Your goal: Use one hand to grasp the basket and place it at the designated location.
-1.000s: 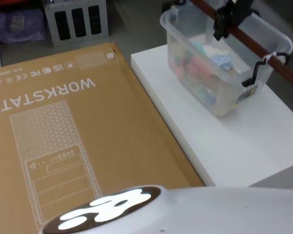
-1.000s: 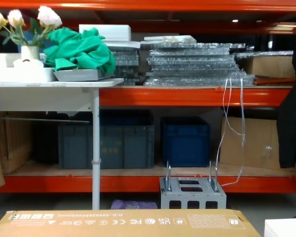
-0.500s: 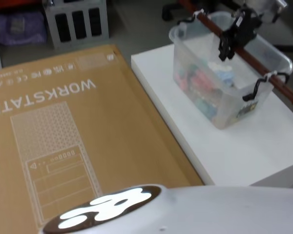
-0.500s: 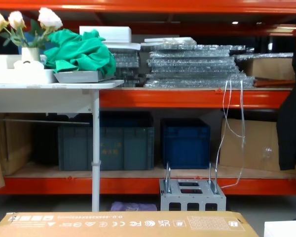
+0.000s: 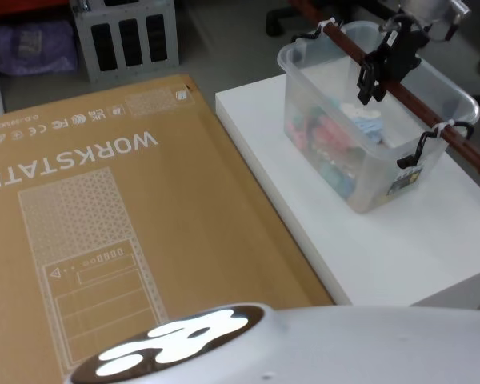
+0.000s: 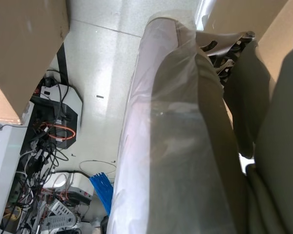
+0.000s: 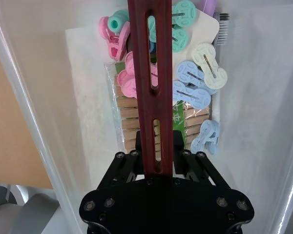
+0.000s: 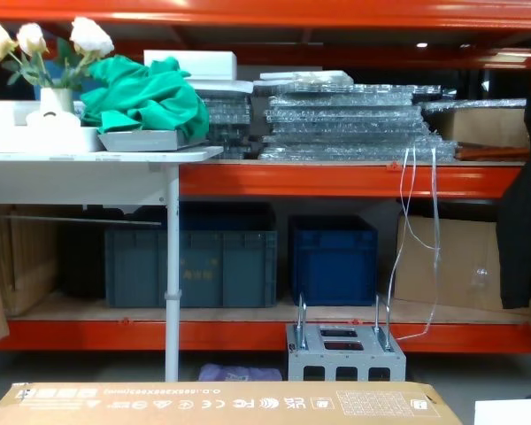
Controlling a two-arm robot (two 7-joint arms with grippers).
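Observation:
The basket, a translucent whitish tub, stands toward the far right of the white table. Its long reddish-brown slotted handle runs across the top, tied on with white ties and black hooks at each end. My right gripper reaches in from above and is shut on the handle near its middle. In the right wrist view the black gripper clamps the handle, with pink, blue and green clothes pegs and a pack of wooden ones lying in the basket below.
A large brown cardboard box printed WORKSTATION lies left of the table, touching its edge. A grey metal rack stands on the floor behind. The chest view shows orange shelving with blue crates and the box's top.
Over the last second the right gripper has come down and slightly right with the basket. The tub has levelled out, and in the last half second it has hardly moved.

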